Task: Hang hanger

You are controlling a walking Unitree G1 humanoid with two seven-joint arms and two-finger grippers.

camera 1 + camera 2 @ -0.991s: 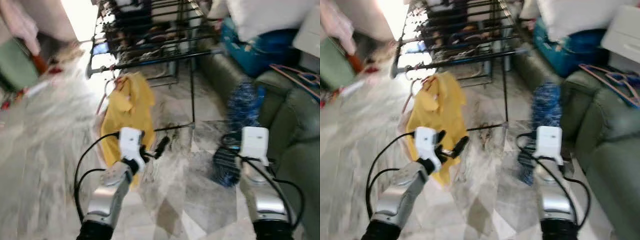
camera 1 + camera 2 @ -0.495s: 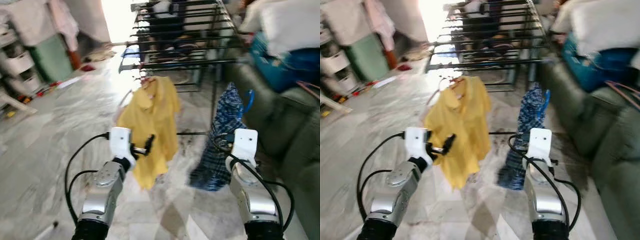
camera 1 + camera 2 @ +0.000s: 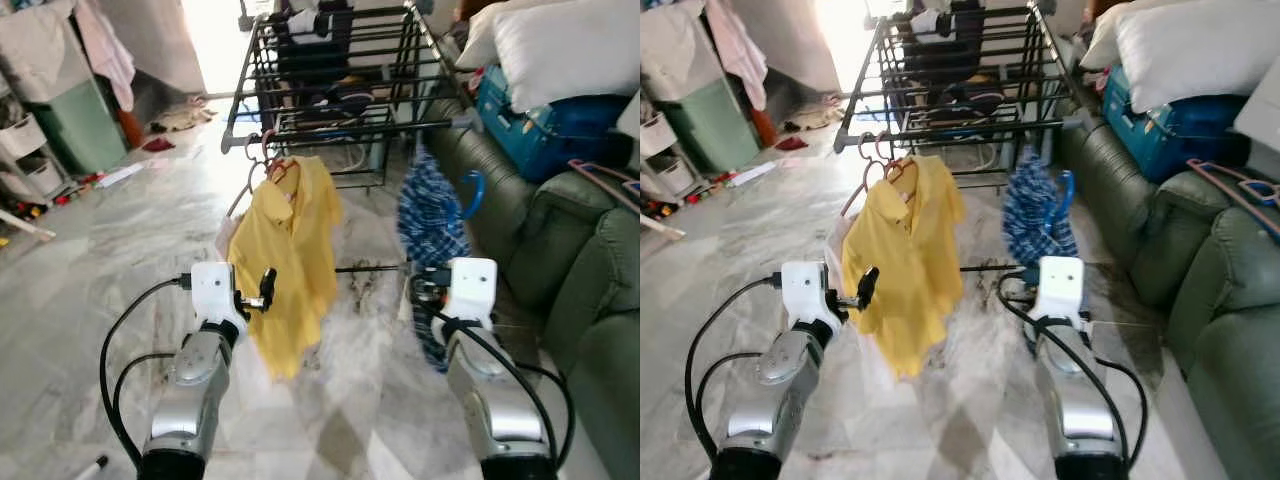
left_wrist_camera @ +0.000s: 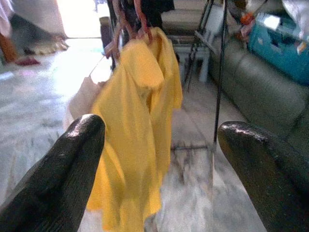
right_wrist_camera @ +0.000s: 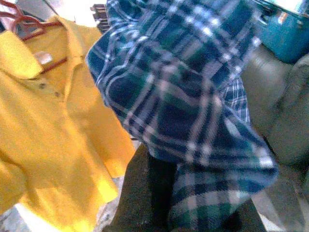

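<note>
Eye views: since a second ago the whole scene has shifted and sharpened, so we read camera motion, not moving clothes. The rack (image 3: 330, 60) now stands nearer and square ahead. The yellow shirt (image 3: 285, 265) hangs from its front bar on a red hanger (image 3: 262, 160). The plaid shirt (image 3: 432, 215) on the blue hanger (image 3: 472, 192) is just under that bar, beside the yellow shirt. Its hook is not yet over the bar.

Left wrist view: the left gripper (image 4: 159, 145) stands wide open and empty, short of the yellow shirt.

Right wrist view: plaid cloth drapes over the right gripper (image 5: 183, 203). We cannot tell how its fingers stand.

Judgement: what remains is bringing the hanger up to the bar, seating the hook, then letting go.
</note>
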